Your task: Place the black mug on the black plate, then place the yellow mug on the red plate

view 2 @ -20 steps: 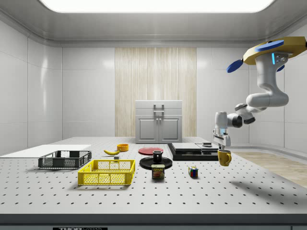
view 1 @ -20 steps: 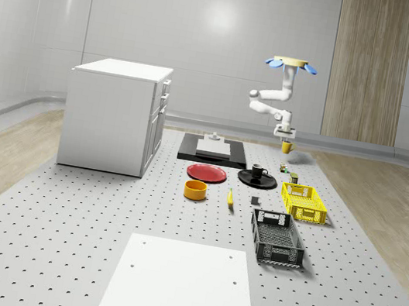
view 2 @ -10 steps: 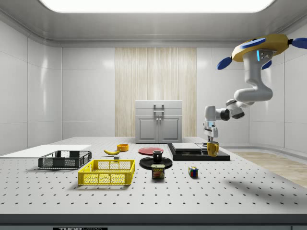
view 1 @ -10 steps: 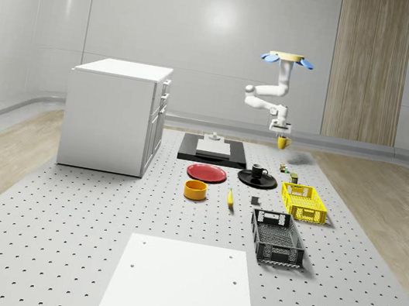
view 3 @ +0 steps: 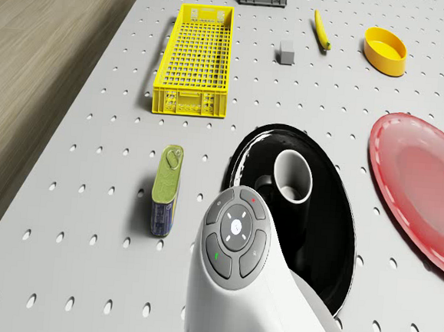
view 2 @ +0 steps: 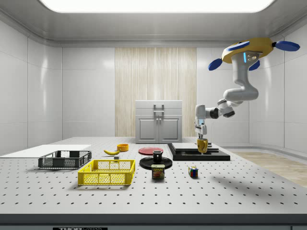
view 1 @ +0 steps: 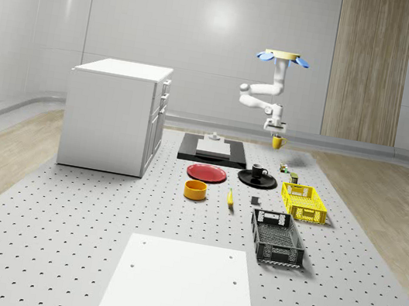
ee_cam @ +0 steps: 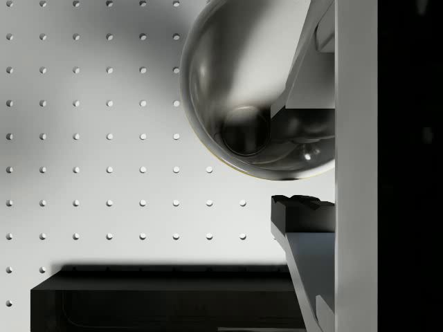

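Yellow mug (view 2: pixel 202 145) in pincer (view 2: pixel 201 139) grip.

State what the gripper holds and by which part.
The gripper holds the yellow mug, hanging in the air; the fingers clamp its rim wall.

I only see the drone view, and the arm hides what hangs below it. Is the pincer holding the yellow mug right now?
Observer: Yes. In the side view the pincer is shut on the yellow handled mug, which hangs in the air.
Operator: What lies beneath it?
Observer: The wrist view shows the perforated grey tabletop under the mug, with the flat black slab beside it.
Operator: Where is the drone?
Observer: In the whole-scene view the drone hovers high over the tabletop's far end.
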Available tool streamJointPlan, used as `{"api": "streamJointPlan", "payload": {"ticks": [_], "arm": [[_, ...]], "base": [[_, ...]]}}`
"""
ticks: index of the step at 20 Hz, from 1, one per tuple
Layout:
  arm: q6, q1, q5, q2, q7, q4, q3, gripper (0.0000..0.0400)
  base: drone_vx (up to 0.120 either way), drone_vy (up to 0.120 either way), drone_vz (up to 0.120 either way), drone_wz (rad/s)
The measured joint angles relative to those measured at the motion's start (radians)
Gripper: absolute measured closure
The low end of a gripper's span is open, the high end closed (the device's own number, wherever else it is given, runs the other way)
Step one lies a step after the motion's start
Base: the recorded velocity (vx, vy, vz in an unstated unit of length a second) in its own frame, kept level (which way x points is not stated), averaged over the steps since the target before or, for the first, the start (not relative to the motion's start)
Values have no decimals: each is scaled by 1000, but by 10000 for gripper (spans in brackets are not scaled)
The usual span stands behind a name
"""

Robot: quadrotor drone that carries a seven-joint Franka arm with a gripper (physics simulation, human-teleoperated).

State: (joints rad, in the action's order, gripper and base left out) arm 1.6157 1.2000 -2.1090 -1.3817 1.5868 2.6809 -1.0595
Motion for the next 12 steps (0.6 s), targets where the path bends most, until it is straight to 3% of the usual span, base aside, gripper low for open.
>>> {"api": "streamJointPlan", "payload": {"ticks": [12], "arm": [[4, 3, 2, -4, 2, 0, -1, 290]], "base": [[120, -120, 0, 0]]}}
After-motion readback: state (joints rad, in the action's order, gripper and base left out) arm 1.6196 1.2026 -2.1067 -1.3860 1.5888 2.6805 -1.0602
